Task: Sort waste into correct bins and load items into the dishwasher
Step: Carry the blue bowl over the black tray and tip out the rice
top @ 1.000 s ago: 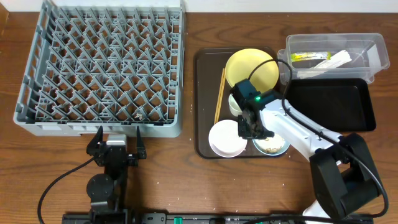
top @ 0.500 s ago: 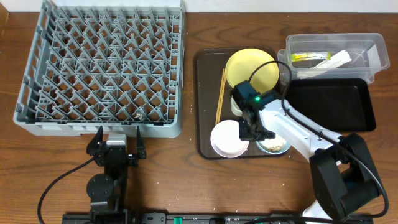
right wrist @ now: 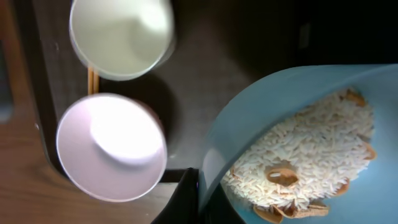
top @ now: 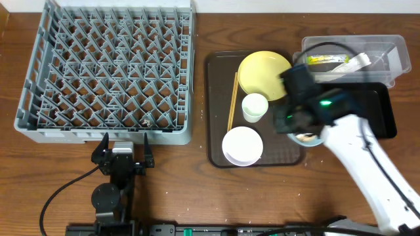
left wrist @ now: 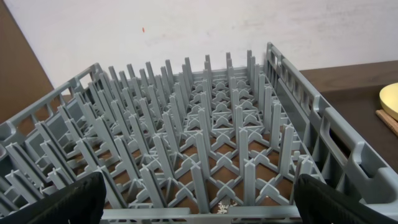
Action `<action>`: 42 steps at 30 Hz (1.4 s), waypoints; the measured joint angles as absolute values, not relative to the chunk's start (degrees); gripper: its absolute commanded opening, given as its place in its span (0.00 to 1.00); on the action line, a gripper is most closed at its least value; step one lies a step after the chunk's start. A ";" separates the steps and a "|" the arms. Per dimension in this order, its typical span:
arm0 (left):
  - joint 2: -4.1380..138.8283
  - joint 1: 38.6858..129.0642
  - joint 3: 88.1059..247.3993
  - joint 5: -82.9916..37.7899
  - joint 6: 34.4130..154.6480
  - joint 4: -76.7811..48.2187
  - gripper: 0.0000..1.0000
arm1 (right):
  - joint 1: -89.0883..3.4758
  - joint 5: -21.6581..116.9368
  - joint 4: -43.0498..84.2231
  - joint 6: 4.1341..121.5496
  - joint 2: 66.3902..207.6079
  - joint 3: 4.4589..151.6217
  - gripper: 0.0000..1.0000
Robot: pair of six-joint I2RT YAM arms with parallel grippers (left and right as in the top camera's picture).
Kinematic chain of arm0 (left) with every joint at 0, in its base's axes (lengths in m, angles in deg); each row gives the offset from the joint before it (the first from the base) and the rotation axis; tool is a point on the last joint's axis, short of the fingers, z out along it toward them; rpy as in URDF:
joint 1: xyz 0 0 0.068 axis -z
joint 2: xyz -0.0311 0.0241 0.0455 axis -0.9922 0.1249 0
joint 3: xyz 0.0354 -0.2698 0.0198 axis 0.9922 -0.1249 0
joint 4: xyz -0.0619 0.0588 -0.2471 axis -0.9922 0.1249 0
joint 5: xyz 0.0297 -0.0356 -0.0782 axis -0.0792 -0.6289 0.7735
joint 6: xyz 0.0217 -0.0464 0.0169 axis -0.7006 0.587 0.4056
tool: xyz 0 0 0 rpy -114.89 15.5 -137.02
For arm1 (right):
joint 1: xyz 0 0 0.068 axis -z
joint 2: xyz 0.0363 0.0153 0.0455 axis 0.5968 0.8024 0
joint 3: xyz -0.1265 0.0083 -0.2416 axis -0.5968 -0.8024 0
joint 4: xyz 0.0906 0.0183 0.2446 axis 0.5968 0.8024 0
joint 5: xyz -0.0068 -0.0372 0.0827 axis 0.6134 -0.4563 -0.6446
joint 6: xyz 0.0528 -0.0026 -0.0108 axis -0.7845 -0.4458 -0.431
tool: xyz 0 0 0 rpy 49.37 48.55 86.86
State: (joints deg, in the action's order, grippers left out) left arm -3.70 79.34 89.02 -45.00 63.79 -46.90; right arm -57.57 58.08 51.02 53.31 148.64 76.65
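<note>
Blue smooth bowl [top: 307, 138], centre right overhead, is pinched by the right gripper [top: 296, 128] beside the black tray [top: 374, 111]; tipping out the scraps there likely comes next. Left wrist: the left gripper [left wrist: 199, 208] gapes empty before the pegged grey rack [left wrist: 205, 143]. Right wrist: jaws clamp the rim, grainy rice [right wrist: 305, 155] heaped inside.

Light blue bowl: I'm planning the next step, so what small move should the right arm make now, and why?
Probably carry the light blue bowl rightward over the black tray before tipping. The right gripper is shut on its rim, rice lies inside, and the clear tub holds the wrapper and paper strip.
</note>
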 measured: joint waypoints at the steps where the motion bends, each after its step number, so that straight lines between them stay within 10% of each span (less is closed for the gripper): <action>1: -3.70 79.34 89.02 -45.00 63.79 -46.90 0.98 | -55.12 56.98 50.54 54.54 147.96 76.65 0.01; 16: -3.70 79.34 89.02 -45.00 63.79 -46.90 0.98 | -18.40 25.38 36.75 72.24 151.59 76.02 0.01; 42: -3.70 79.36 89.02 -45.03 63.81 -46.90 0.98 | -0.15 -19.52 37.71 87.65 177.95 75.28 0.01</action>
